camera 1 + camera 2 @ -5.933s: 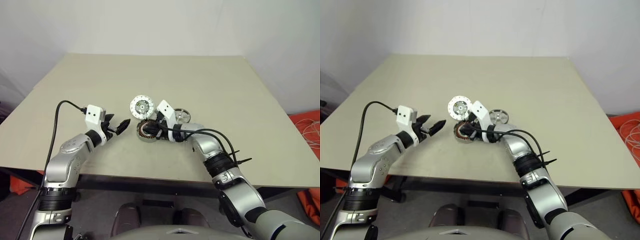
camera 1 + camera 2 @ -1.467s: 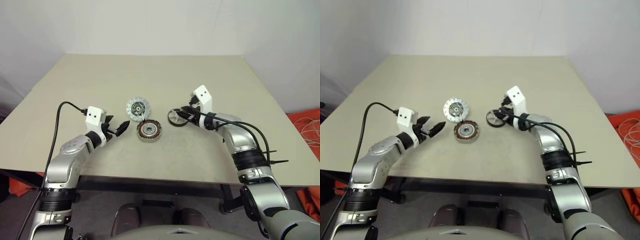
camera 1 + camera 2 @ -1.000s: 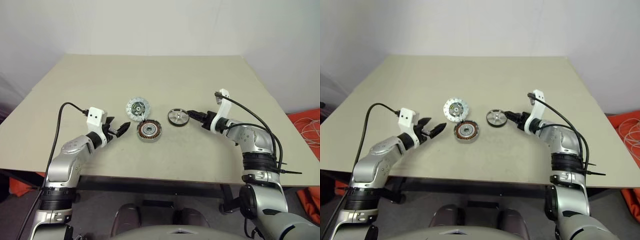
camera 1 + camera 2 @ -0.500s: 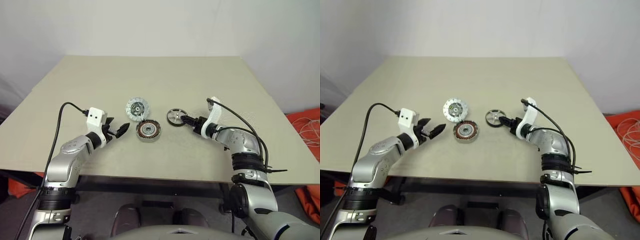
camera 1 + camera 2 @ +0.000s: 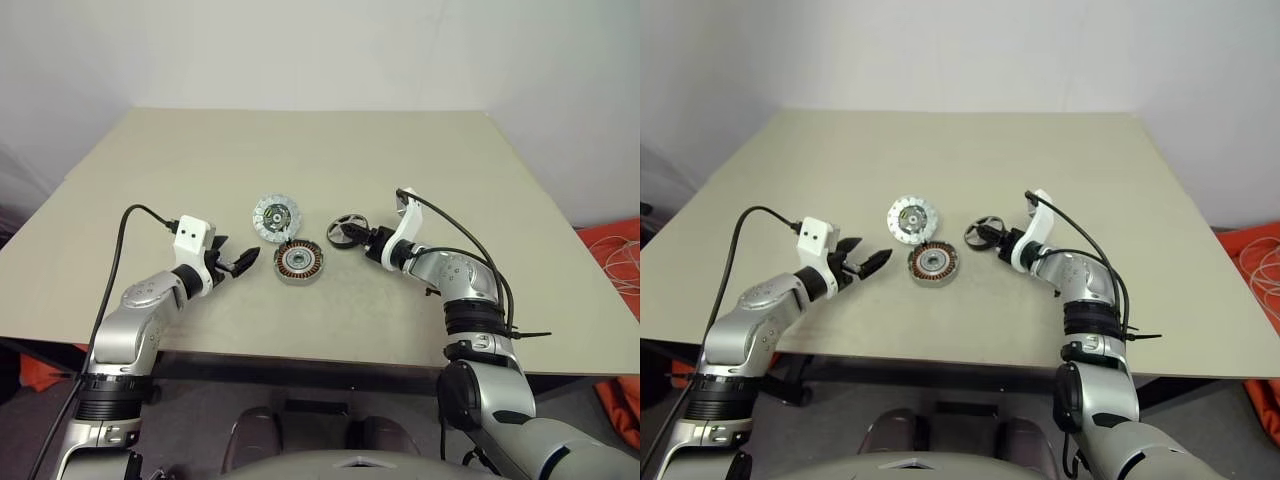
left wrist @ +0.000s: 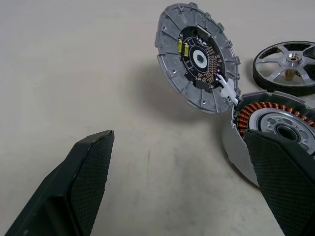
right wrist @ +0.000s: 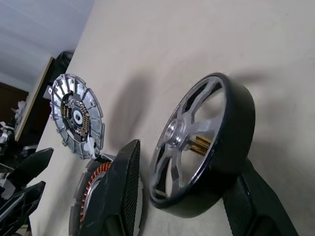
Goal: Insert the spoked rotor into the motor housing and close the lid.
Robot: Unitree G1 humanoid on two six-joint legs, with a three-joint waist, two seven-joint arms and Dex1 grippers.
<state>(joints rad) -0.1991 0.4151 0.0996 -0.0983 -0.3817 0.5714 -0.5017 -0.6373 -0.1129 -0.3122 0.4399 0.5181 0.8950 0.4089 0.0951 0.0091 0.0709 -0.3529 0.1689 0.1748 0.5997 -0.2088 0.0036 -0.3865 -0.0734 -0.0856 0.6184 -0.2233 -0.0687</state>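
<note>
My right gripper (image 7: 182, 196) is part open around the spoked rotor (image 5: 347, 230), which lies face up near the middle of the desk (image 5: 300, 150). My left gripper (image 5: 243, 260) is waiting wide open, holding nothing, beside the motor housing (image 5: 297, 261) and its lid (image 5: 276, 214).

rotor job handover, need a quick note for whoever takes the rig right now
Right gripper: fingers part open around the black rim of the spoked rotor, which lies face up just right of the motor housing.
Left gripper: open, holds nothing, hovering left of the housing.
Lid: swung open, leaning behind the housing and joined to it at one edge; copper windings exposed.
Done: fingers around the rotor.
Left: grip the rotor, seat it in the housing, then close the lid.
</note>
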